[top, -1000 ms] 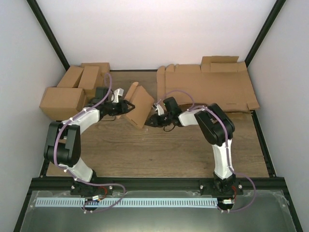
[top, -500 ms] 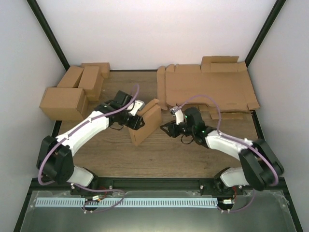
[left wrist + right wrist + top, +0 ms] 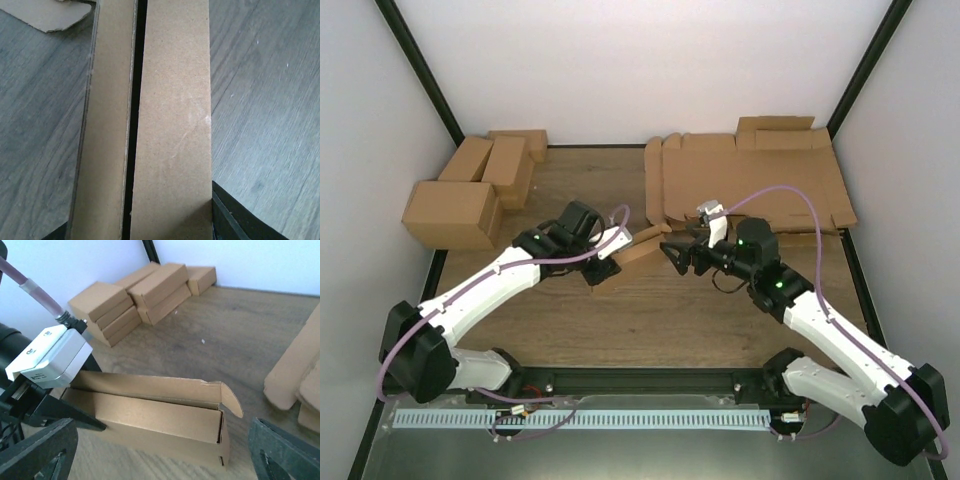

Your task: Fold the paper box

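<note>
The paper box (image 3: 642, 244), near the middle of the tabletop (image 3: 620, 322) and clamped at one end by the left gripper (image 3: 608, 263), looks nearly formed, its lid flap (image 3: 150, 385) not yet tucked, while the right gripper (image 3: 672, 250) hangs wide open beside it.

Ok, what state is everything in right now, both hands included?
paper box: formed, lid flap open, gripped at one end.
left hand: shut on the paper box.
right hand: open, off the box.
finished boxes: closed, stacked far left.
flat sheets: unfolded, piled far right.
</note>
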`<state>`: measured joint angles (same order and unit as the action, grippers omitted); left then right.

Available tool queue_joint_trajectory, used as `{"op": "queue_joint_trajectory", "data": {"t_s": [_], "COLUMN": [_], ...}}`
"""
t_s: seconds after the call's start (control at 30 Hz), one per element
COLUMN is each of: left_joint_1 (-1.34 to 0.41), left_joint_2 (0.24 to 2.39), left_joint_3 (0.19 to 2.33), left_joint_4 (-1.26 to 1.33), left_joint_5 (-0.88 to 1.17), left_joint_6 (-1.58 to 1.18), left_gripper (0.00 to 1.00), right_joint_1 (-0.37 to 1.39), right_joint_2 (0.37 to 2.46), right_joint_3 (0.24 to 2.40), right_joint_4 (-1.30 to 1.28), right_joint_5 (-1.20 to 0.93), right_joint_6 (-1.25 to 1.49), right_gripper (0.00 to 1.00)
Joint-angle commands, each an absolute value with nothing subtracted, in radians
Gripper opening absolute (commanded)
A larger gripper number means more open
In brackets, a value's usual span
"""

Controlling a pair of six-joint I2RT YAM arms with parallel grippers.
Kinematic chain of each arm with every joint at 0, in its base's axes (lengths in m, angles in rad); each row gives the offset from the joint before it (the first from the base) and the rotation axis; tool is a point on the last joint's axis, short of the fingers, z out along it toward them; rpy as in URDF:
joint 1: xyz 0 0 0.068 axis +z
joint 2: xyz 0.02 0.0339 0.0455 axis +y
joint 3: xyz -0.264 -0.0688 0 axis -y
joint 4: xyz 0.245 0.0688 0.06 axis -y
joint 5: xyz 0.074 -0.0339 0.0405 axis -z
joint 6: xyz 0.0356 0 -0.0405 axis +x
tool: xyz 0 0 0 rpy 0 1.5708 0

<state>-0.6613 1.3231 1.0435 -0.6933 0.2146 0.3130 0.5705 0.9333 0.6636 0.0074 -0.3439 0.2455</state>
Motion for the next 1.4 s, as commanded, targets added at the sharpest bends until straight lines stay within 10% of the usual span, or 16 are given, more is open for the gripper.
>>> {"op": "queue_joint_trajectory", "data": {"t_s": [0.0, 0.57, 1.03, 1.37], "left_joint_1": [-0.666, -0.696, -0.697, -0.697], "left_joint_2": [1.343, 1.311, 1.295, 1.343], "left_joint_3": [1.03, 0.96, 0.94, 0.952], "left_joint_4": [-0.71, -0.645, -0.621, -0.623], "left_joint_5": [0.186, 0.11, 0.089, 0.068], "left_joint_6": [0.495, 0.558, 0.537, 0.492], "left_gripper": [0.4, 0.46, 0.45, 0.44], "right_joint_1": [0.57, 0.594, 0.638, 0.658], "right_joint_2": [0.963, 1.234, 1.327, 1.305], "right_joint_3": [0.751, 0.834, 0.915, 0.844], "right_joint_4": [-0.232, -0.156, -0.211, -0.191], "right_joint_5": [-0.399, -0.206, -0.169, -0.169], "right_joint_6": [0.179, 0.088, 0.036, 0.075], "right_gripper": [0.92, 0.57, 0.01, 0.01]}}
